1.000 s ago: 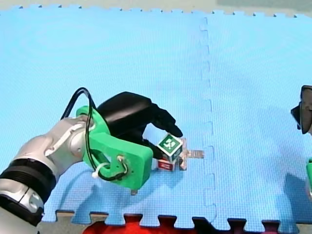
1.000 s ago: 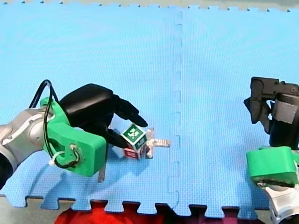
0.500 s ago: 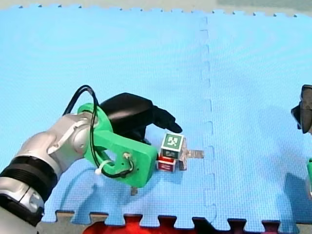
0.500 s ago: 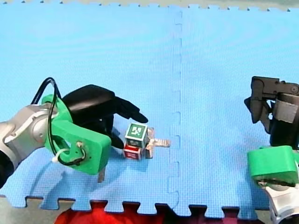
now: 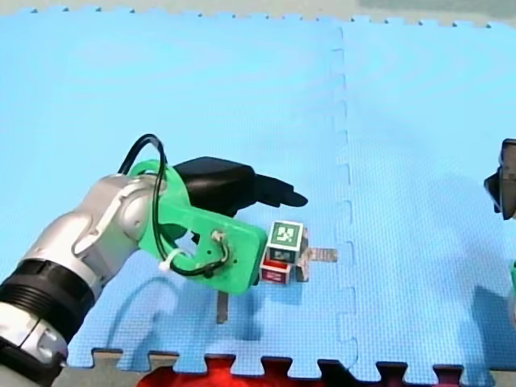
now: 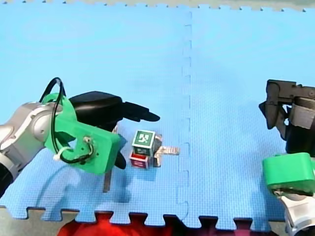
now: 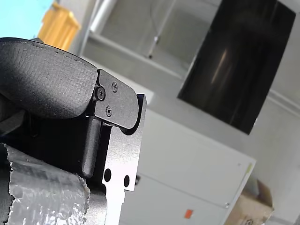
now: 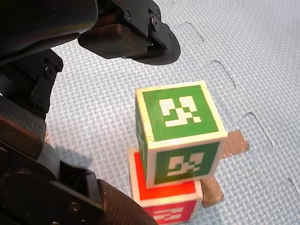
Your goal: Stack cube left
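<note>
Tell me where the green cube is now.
In the head views the green cube sits on the red cube, on the blue mat left of its seam. The left hand is close at its left, the right hand far right.

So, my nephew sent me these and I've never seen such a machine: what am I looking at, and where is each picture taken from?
It is a humanoid robot with two arms, each ending in a three-finger hand. Two pictures look down from its head at a blue foam mat. The other two come from cameras at its wrists. On the mat a green cube sits on a red cube, with grey tape at their foot. The left hand, open, hovers beside the stack and holds nothing. The right hand is at the mat's right edge. The second wrist view shows the stack close up.
</note>
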`<act>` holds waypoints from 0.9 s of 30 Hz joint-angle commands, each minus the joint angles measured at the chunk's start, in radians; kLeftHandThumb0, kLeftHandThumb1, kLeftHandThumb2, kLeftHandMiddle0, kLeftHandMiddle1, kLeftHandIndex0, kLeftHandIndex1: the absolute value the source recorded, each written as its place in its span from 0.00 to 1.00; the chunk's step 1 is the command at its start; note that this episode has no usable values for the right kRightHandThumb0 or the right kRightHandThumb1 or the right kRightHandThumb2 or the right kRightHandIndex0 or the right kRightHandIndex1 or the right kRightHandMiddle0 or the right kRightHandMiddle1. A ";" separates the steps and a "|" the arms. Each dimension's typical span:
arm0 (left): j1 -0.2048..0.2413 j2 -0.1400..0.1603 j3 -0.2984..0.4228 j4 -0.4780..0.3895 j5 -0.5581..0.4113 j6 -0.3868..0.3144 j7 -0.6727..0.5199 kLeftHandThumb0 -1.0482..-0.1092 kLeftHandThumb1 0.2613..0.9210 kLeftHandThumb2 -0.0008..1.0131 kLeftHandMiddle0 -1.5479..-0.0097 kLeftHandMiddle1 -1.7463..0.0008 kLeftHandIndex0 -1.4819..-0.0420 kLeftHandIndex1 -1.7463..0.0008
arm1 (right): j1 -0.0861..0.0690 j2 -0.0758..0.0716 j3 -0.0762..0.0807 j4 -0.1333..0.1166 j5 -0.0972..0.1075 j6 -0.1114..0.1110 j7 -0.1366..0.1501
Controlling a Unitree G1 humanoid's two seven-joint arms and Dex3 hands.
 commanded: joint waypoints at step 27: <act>0.030 0.123 0.031 0.042 0.080 0.060 0.159 0.00 0.85 0.02 0.49 0.00 0.84 0.99 | -0.013 -0.007 0.001 0.047 -0.010 -0.023 -0.024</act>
